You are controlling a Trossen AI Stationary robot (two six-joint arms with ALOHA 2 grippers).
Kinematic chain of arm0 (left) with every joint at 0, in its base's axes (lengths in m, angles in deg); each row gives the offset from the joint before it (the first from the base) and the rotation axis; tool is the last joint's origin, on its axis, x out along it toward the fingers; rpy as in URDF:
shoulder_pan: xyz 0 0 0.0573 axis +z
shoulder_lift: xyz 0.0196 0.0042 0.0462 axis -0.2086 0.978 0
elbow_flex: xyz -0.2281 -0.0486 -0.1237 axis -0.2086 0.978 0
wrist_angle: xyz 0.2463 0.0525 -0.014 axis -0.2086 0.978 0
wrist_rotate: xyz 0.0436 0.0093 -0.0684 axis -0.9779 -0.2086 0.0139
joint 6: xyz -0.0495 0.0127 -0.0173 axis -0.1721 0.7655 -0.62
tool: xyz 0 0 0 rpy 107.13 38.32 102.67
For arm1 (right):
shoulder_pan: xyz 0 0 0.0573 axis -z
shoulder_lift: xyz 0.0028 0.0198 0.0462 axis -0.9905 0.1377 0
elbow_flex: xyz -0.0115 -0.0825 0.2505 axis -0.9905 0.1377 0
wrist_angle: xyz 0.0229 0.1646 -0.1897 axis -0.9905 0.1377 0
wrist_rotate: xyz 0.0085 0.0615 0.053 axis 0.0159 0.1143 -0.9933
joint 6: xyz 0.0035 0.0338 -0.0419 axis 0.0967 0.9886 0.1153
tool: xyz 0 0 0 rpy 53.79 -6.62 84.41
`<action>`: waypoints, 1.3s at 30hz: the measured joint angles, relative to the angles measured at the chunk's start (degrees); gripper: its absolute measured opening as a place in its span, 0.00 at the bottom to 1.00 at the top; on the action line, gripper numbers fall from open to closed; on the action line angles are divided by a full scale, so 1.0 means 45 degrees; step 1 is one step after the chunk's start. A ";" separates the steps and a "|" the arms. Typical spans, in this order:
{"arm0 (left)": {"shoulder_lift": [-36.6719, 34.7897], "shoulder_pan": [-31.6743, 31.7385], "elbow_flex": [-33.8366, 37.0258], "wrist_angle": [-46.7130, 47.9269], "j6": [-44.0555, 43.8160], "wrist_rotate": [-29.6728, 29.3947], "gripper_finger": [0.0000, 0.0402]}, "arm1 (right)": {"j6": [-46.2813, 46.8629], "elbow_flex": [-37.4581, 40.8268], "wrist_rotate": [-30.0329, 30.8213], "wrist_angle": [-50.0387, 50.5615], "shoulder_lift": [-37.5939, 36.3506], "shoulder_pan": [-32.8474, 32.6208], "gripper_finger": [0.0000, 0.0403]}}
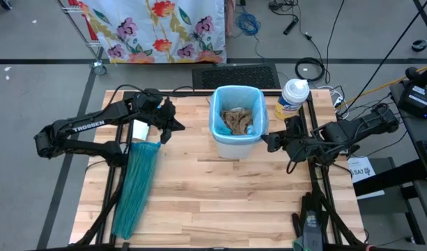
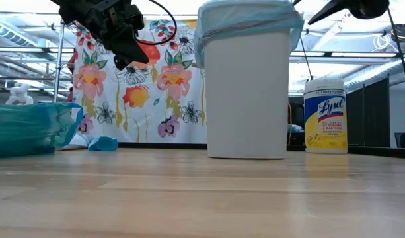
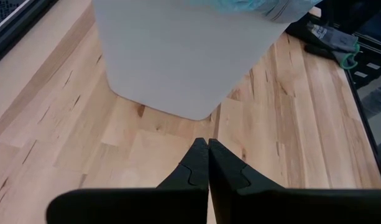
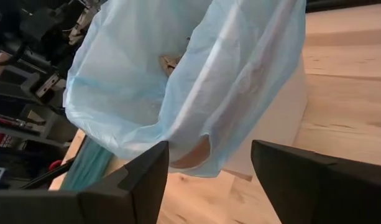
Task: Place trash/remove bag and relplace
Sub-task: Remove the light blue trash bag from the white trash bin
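A white bin [image 1: 235, 143] stands near the table's [image 1: 220, 202] far edge, about midway along it, lined with the pale-blue bag [image 1: 220, 104]; brown paper trash [image 1: 236, 120] lies inside. The right gripper [image 1: 269, 141] hangs just beside the bin's right side, jaws wide, apparently gripping nothing. The left gripper [image 1: 173, 127] sits left of the bin, jaws pressed together, empty. The teal replacement bag [image 1: 135, 189] lies along the table's left edge. A wipes canister [image 1: 291, 97] stands at the far right corner.

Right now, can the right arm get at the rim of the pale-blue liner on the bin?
Probably yes. The right pincer is open beside the white bin, and the pale-blue liner hangs just ahead of its fingers with nothing between.
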 joint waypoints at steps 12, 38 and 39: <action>0.0000 -0.0001 0.0004 0.0001 -0.0010 0.0000 0.00 | -0.0376 0.0000 -0.0034 -0.0024 0.0040 0.0102 0.24; 0.0000 -0.0001 0.0004 0.0011 -0.0021 0.0000 0.00 | -0.0997 0.0000 -0.0310 -0.0121 -0.0109 0.0063 0.00; 0.0000 0.0001 0.0004 0.0009 -0.0019 0.0000 0.00 | -0.1093 0.0000 -0.0268 -0.0221 -0.0167 0.0063 0.00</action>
